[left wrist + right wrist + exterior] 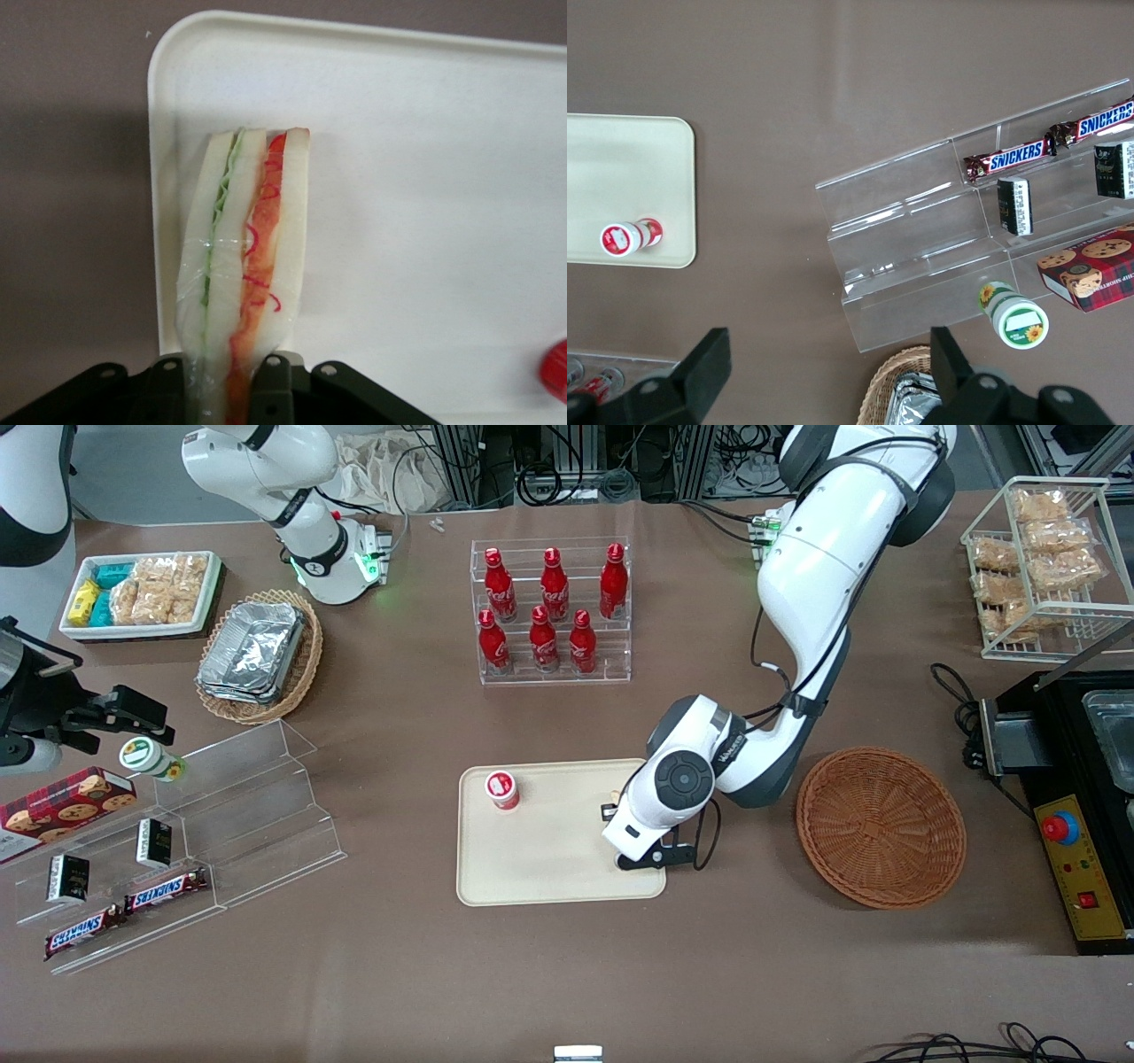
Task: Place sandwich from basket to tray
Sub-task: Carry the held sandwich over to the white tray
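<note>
my gripper (237,390) is clamped on the sandwich (244,266), low over the tray (549,868) at centre frame; the basket (881,826) sits empty. only release is left, i judge.

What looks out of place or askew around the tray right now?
Little: the green-lidded cup stands upright at the clear stepped shelf. The tool holds the sandwich over the tray; the basket is empty.

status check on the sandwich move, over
Gripper over tray, shut on sandwich. Basket empty. Small red-capped bottle on tray, apart from the drop spot.
</note>
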Motion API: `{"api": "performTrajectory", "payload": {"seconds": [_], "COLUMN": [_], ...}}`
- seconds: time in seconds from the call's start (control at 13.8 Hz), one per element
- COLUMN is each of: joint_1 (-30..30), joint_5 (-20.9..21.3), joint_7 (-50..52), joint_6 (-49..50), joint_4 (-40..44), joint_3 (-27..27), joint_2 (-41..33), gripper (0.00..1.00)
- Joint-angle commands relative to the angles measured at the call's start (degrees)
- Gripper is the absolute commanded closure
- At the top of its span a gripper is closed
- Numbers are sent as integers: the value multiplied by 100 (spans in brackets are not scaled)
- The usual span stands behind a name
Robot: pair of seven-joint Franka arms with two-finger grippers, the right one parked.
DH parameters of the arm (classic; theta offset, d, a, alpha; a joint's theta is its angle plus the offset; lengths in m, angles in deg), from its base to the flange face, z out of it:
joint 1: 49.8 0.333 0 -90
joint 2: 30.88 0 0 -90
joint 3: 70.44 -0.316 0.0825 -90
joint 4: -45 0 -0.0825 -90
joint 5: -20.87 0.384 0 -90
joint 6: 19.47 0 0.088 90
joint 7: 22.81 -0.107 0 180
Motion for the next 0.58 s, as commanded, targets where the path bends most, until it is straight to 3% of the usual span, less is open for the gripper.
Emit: {"api": "performTrajectory", "payload": {"seconds": [0.0,0.07,0.15,0.22,0.36,0.51], "joint_1": [-156,-165,-174,-174,-174,-130], "joint_5": [196,196,205,205,205,205], "joint_7": [68,68,60,51,33,51], "joint_6": [-86,-77,-77,-77,-24,28], "joint_4": [-108,-108,-108,-99,-99,-81], "joint_3": [-59,-59,-68,-68,-76,-85], "joint_2": [-42,-42,-50,-59,-112,-199], "gripper": [100,91,54,28,9,3]}}
